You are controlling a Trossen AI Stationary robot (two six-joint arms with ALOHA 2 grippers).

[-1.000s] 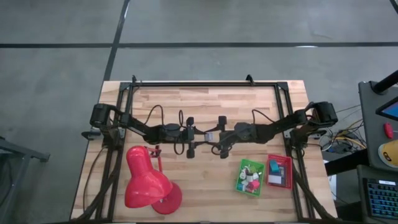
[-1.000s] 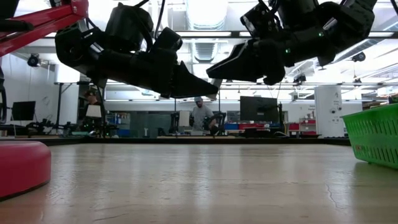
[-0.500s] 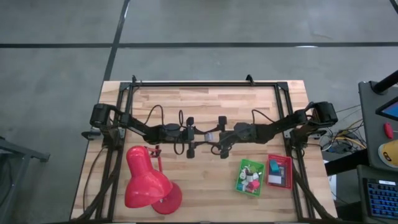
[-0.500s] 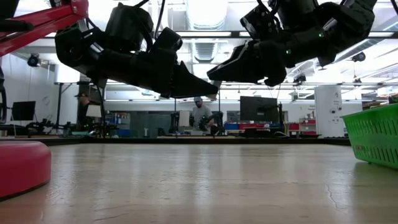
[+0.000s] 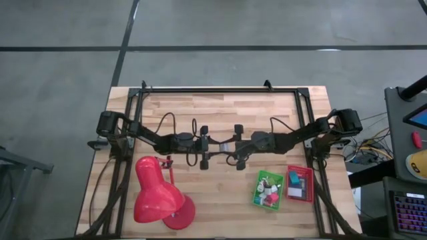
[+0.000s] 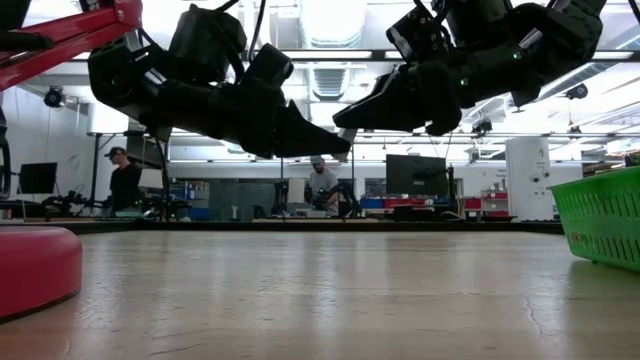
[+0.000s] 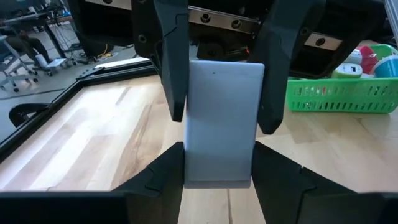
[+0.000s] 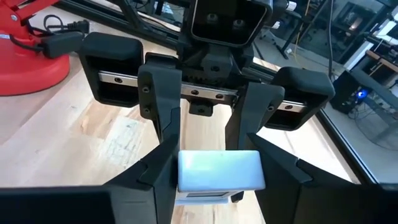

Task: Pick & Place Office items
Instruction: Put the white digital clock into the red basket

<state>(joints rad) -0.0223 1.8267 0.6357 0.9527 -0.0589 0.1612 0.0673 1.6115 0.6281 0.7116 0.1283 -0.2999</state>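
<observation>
Inventory, one view after another.

High view:
- Pale wooden desk (image 5: 200,107) with a black metal frame along its edges.
- Left gripper (image 5: 220,143) and right gripper (image 5: 237,144) meet tip to tip over the desk's middle.
- Flat pale grey rectangular block (image 5: 228,142) sits between the two tips, clear of both trays.
- Big red desk lamp (image 5: 159,193) stands at the desk's left corner, on the edge nearest the low camera.
- Green mesh rectangular tray (image 5: 256,193) lies near the right corner of that same edge. It holds small white, pink and green pieces (image 5: 269,192).
- Red rectangular tray (image 5: 308,175) lies just beside the green one, closer to the desk's right edge. It holds teal and pale grey blocks (image 5: 295,180).

Low view:
- Both grippers hang well above the desk top, their tips meeting.
- The lamp's red base is at the left edge and the green tray wall at the right edge.
- Two people (image 6: 124,180) show in the room beyond the desk.

Left wrist view:
- The left gripper is clenched on one end of the block (image 7: 221,124).
- The right gripper's dark fingers (image 7: 173,62) press on the block's far end.
- The green tray stands off to one side.

Right wrist view:
- The right gripper's own fingers are closed against the block's sides (image 8: 219,169).
- The left gripper faces it from the other end, and the lamp base is beyond.
</observation>
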